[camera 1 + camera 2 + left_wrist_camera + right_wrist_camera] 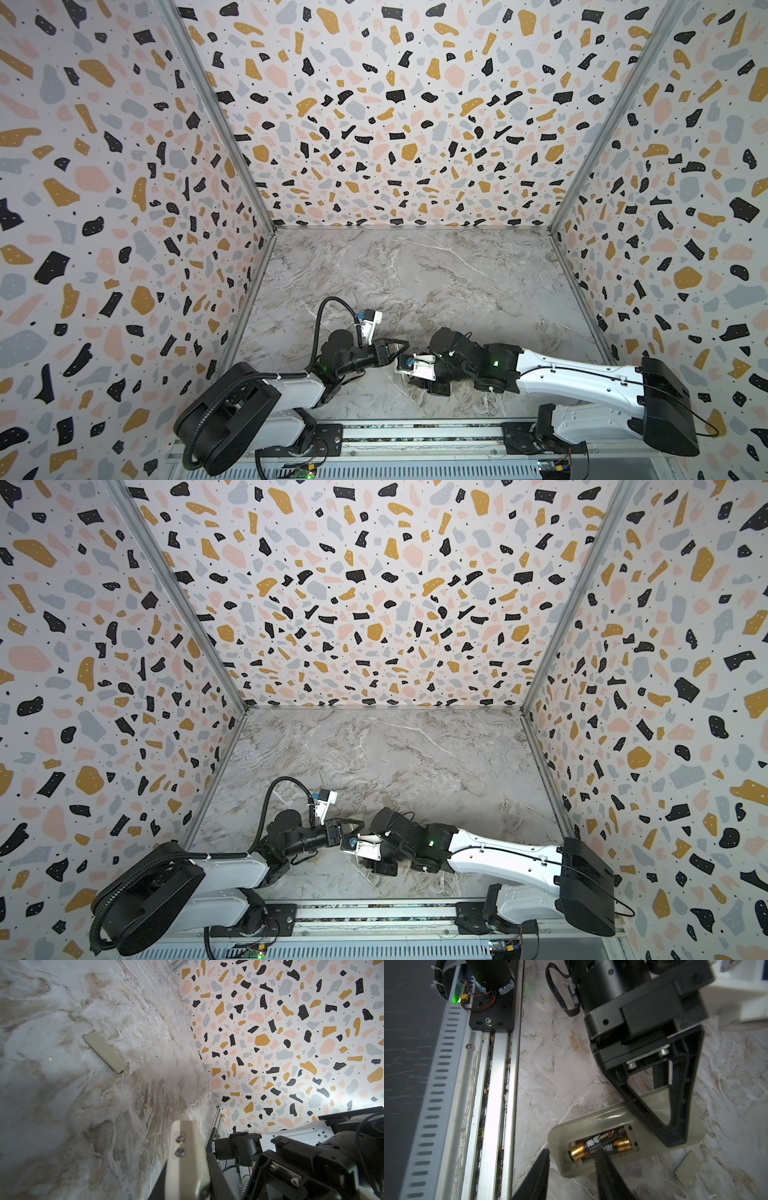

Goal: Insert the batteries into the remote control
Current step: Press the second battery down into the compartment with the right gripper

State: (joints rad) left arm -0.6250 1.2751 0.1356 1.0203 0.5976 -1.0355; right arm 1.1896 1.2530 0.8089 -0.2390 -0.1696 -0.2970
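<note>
In the right wrist view the pale remote control (602, 1118) lies back up with its battery recess uncovered. The batteries are both in the recess. One (623, 1145) sits low, and the other (579, 1152) lies askew on top with its gold end raised. My left gripper (675, 1138) is rolled on its side and shut on the remote's far end, its triangular upper finger across the back. The left wrist view shows the remote (187, 1140) edge-on between the jaws. My right gripper (572, 1150) is open. One fingertip (600, 1152) touches the upper battery, and the other stands off the remote's near end.
A small flat pale cover plate (688, 1164) lies on the marble table beside the remote, and it shows as cover plate (104, 1052) and cover plate (424, 322). The metal rail (494, 1084) runs along the table's front edge. Patterned walls close three sides. Both arms meet near the front middle.
</note>
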